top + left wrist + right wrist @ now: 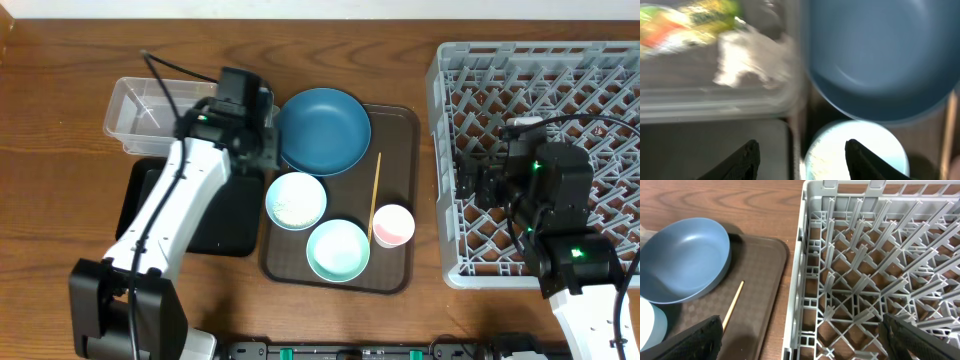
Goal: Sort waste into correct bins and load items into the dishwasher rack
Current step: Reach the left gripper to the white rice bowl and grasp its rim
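1. At the far left of the brown wooden bench (60,60) sits the clear plastic rectangular tub (135,110). The left wrist view is blurred, but it shows a yellow-green printed wrapper (695,20) and a crumpled white tissue (750,55) lying inside the tub.
2. Just in front of the tub is the shallow black rectangular tray (235,220), partly covered by the white left arm (180,200).
3. The left pincer (802,152) hangs with its dark fingers (747,160) spread apart and nothing between them. It is above the spot where the tub, the black tray and the brown tray come close together.
4. Next comes the brown rectangular serving tray (395,135). The dark blue round plate (323,130) rests at its back.
5. In front of the plate is the small white-blue bowl (296,200), which holds pale specks that look like rice grains (290,207).
6. The small mint bowl (338,250) sits at the tray's front.
7. The thin wooden stick (375,195) lies lengthwise on the tray, its near end just beside the small pink-white cup (393,225).
8. On the right stands the large square grey plastic rack (540,70) with its lattice of pegs.
9. The right pincer (800,337) hangs over the rack's left wall, fingers (700,340) wide apart and holding nothing.
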You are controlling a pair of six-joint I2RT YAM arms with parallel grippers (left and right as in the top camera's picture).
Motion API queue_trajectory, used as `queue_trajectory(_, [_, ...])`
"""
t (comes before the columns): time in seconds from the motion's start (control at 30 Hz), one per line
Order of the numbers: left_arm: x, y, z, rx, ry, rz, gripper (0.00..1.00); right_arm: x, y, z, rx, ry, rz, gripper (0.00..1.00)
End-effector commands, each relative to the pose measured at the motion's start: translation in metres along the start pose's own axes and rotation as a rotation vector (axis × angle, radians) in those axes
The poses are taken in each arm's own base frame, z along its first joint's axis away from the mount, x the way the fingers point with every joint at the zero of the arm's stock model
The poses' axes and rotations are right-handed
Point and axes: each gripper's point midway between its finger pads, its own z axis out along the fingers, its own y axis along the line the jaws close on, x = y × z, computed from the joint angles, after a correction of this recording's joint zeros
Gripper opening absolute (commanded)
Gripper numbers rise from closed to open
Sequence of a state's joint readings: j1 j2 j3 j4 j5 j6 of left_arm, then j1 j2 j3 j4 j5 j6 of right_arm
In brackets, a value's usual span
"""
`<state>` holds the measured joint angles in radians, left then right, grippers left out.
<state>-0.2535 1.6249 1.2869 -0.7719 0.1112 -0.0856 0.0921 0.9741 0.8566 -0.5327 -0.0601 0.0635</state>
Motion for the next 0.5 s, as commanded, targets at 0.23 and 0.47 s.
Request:
queue_trajectory(0.23, [0.028,-0.072,0.001,0.091,0.061,0.059,0.57,-0.010,0.001,-0.003,-0.002,-0.022,-0.010,0.99])
queue_trajectory(0.47, [0.048,-0.097,0.026,0.083,0.144,0.026,0.57,-0.010,0.001,-0.002,-0.002,-0.022,0.002,0.99])
